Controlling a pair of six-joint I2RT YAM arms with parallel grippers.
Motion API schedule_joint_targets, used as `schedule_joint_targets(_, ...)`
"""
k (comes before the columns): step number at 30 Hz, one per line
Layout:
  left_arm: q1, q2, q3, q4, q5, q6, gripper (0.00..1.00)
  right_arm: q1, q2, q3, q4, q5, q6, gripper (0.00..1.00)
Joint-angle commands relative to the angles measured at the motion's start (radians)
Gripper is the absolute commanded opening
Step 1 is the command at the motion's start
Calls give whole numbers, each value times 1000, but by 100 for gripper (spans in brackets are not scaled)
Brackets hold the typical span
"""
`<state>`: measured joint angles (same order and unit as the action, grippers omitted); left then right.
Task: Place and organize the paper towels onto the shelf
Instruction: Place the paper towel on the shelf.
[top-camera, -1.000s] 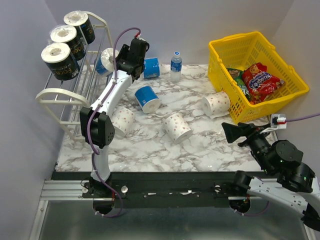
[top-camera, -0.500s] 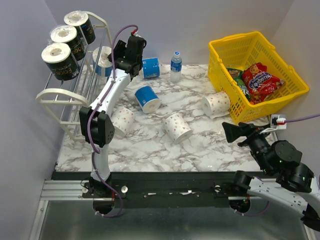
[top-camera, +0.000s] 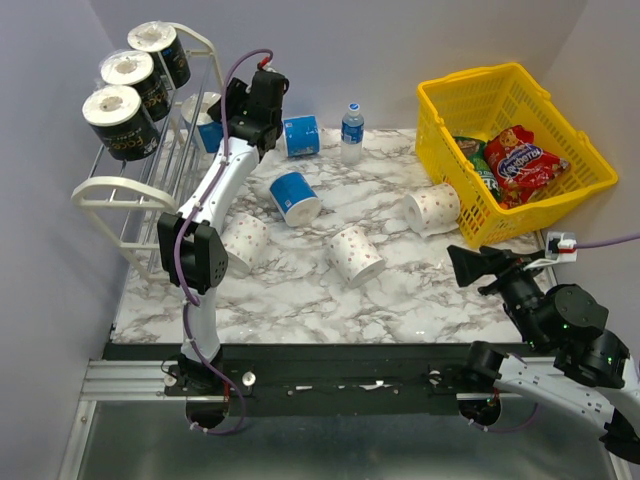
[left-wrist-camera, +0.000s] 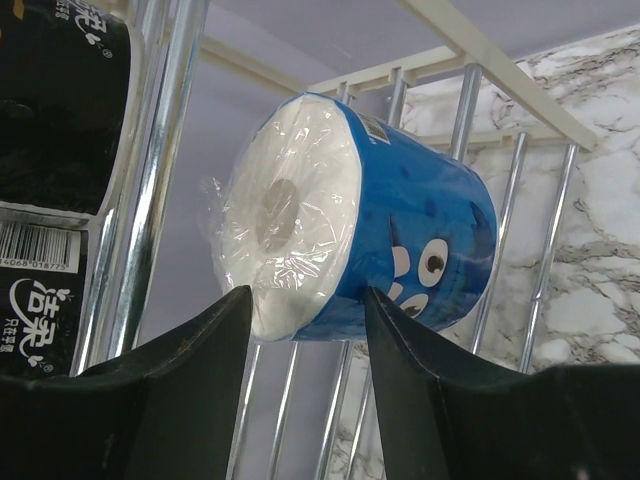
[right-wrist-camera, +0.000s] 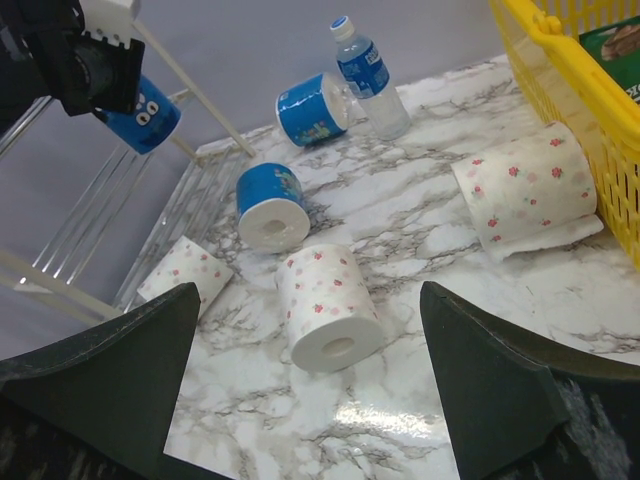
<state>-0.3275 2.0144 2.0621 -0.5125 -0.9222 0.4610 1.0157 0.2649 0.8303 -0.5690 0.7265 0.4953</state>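
Three black paper towels sit in a row on the top tier of the white shelf. A blue roll lies on the bars of the middle tier, also seen from above. My left gripper is open just behind it, and the roll and shelf bars show between the fingers. Two blue rolls and three dotted white rolls lie on the marble table. My right gripper hovers wide open at the front right.
A yellow basket with snack packets stands at the back right, one dotted roll against its front. A small water bottle stands at the back middle beside a blue roll. The shelf fills the left side.
My left gripper's jaws widened off the blue roll on the shelf's middle tier. The right arm has barely moved.
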Motion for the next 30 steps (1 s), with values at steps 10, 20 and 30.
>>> schedule_joint_targets(10,-50,-43,1,31,-10,57,73,6,-3,-20,24,47,-9,100)
schedule_joint_targets(20,-123,-25,-20,6,74,73,34,7,-1,-30,40,50,-18,100)
schedule_joint_targets(30,-87,95,-33,124,-66,203,8,7,19,-5,69,40,-102,100)
